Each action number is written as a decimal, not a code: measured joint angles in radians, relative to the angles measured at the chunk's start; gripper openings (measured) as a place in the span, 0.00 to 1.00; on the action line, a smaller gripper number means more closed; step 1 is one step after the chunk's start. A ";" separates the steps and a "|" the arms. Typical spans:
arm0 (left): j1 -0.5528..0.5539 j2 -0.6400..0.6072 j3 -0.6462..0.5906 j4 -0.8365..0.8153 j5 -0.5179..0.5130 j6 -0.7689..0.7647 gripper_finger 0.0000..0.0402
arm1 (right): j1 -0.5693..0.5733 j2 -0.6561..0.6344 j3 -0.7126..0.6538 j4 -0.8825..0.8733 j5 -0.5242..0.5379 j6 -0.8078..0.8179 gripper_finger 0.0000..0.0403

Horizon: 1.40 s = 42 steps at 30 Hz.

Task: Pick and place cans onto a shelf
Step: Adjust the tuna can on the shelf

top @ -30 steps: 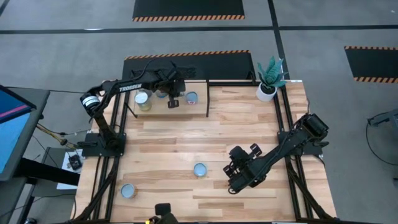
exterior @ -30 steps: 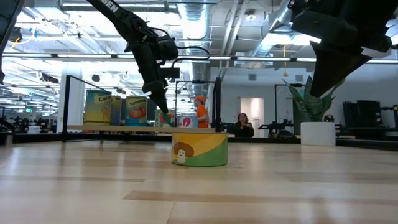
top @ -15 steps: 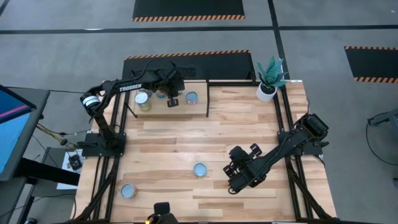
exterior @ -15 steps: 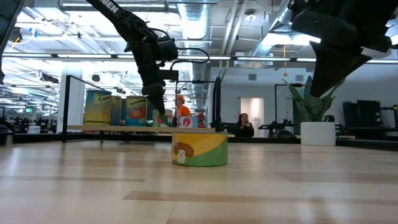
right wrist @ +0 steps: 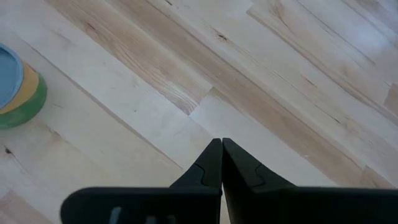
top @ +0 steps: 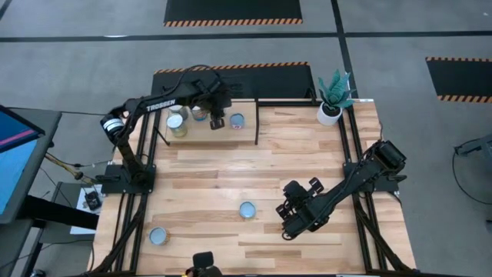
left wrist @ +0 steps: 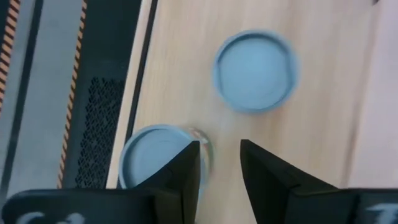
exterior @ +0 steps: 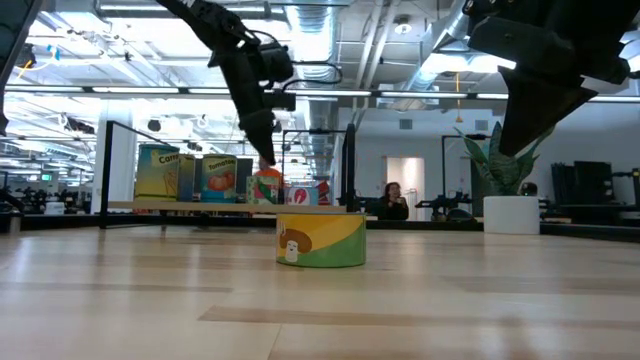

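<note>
The shelf [top: 207, 132] stands at the table's far left, and its light wood also shows in the left wrist view [left wrist: 323, 124]. Several cans stand on it: two at its left [top: 177, 125], one at the back [top: 200, 114], one at the right [top: 237, 120]. My left gripper [top: 217, 120] hangs open and empty above the shelf [exterior: 200, 207], between two blue can tops [left wrist: 255, 71] [left wrist: 155, 163]. Two more cans stand on the table, one with a mushroom label [top: 247, 209] [exterior: 321, 240] and one near the front left [top: 157, 235]. My right gripper [top: 290, 221] [right wrist: 221, 144] is shut and empty above the table.
A white plant pot [top: 329, 114] stands at the far right corner. Black rails [top: 256, 123] frame the shelf. The mushroom-label can [right wrist: 12, 87] stands a little to the left of my right gripper. People show in the room behind [exterior: 390, 200]. Bare planks lie at the table's middle.
My left gripper has risen a little and gone slightly toward the table's far edge. A person in orange in the room behind has walked leftward in the low view.
</note>
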 joint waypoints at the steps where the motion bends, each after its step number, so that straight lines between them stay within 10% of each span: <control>1: -0.007 0.000 0.014 -0.018 0.002 -0.010 0.26 | 0.000 0.000 0.000 0.000 0.000 0.000 0.06; 9: -0.093 0.003 -0.003 -0.054 0.169 -0.037 0.26 | 0.000 0.000 0.000 0.000 0.000 0.000 0.06; 42: -0.150 0.077 -0.186 0.276 0.126 0.065 0.26 | 0.004 0.001 0.000 0.012 -0.002 -0.005 0.06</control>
